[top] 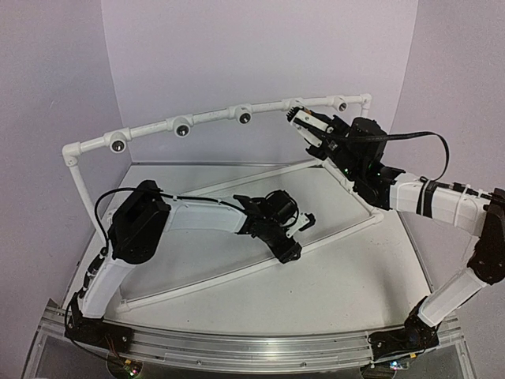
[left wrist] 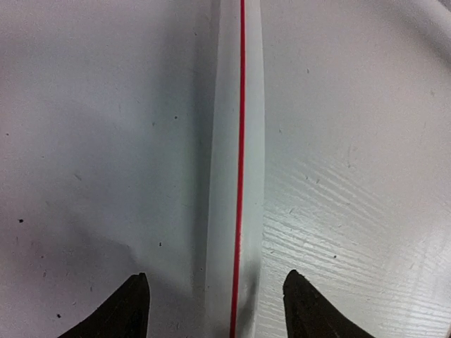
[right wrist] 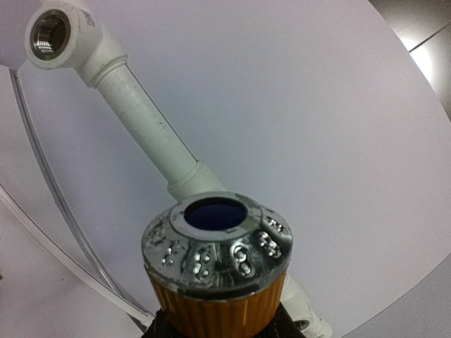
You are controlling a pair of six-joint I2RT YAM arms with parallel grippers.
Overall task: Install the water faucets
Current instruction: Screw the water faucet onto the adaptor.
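Observation:
My right gripper [top: 302, 120] is raised at the white pipe arch [top: 213, 116], close to its right end. In the right wrist view it [right wrist: 218, 331] is shut on the yellow-orange faucet [right wrist: 218, 264], whose silvery end with a dark round opening points at the pipe [right wrist: 148, 127]. A threaded elbow socket [right wrist: 51, 35] sits up left of it. My left gripper [top: 302, 224] is low over the table, open and empty, its jaws [left wrist: 215, 285] straddling a white rail with a red line [left wrist: 227, 141]. The dark reddish-brown faucet is out of view.
The arch carries several round sockets with dark holes [top: 182, 129] [top: 245, 117] [top: 341, 104] and stands on a white base frame of rails [top: 197, 280] on the white table. A black cable [top: 418, 136] loops from the right wrist. Lilac walls close the back.

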